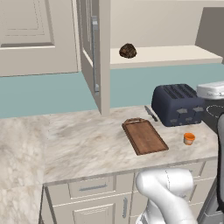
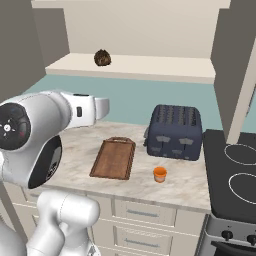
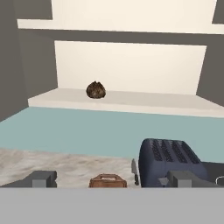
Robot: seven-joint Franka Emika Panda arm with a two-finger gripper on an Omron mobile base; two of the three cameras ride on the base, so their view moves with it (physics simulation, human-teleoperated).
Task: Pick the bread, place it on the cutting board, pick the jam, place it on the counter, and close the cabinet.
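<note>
The arm (image 2: 50, 125) is raised and level, jaws spread wide (holding nothing).

light: even, flat, rendered, no visible source | shadows: soft, faint beneath toaster (image 1: 178, 105) and jam (image 1: 189, 138); cabinet (image 3: 26, 57) side walls dark grey | glare: none | focus: sharp throughout, no blur | edges: no evident distortion; textures coarse, slightly pixelated

bread (image 1: 127, 51): rough, mottled matt crust
cutting board (image 1: 145, 136): brown wood, visible grain
tabletop (image 1: 83, 140): smooth marbled stone
toaster (image 1: 177, 104): dark, smooth, matt
cabinet handle (image 1: 94, 53): grey metal
</note>
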